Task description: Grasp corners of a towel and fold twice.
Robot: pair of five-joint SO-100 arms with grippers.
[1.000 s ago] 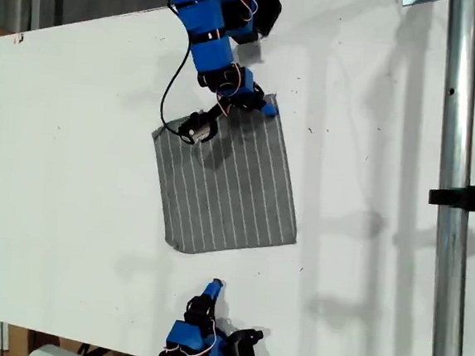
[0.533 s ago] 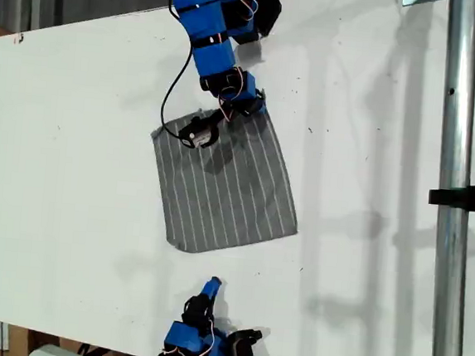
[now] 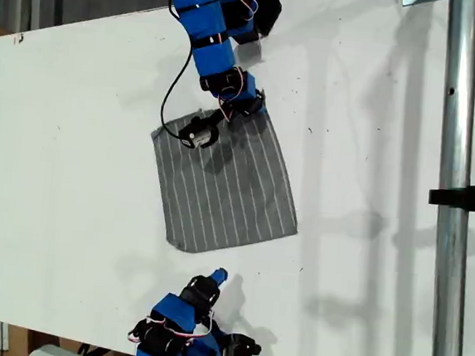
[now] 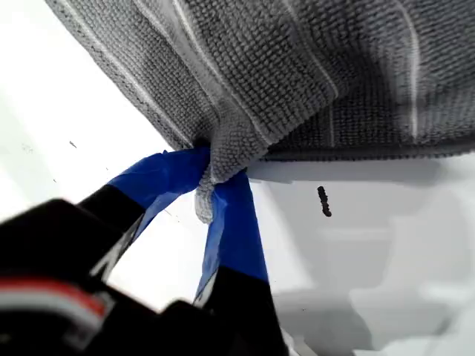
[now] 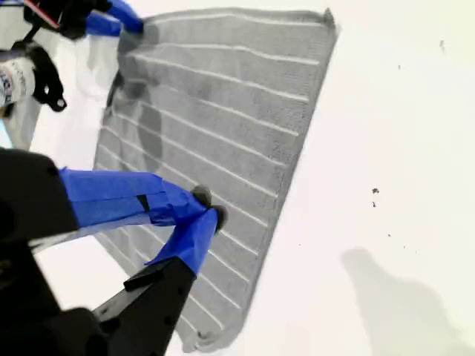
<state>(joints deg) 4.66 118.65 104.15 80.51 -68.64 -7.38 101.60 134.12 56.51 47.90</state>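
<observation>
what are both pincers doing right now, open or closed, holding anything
My first gripper: pincer closed on a corner of the thin grey white-pinstriped towel.
My second gripper: pincer closed, holding nothing, above the towel.

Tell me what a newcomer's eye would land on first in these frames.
First, the grey pinstriped towel lying flat mid-table, one corner pinched in my first claw at the exterior view's top. Next, my second claw, near the bottom edge of that view, poised just short of the towel, tips together on nothing.

my second pincer (image 3: 219, 275) nearer the towel (image 3: 225, 181), its far corner (image 3: 256, 106) drawn inward
</observation>
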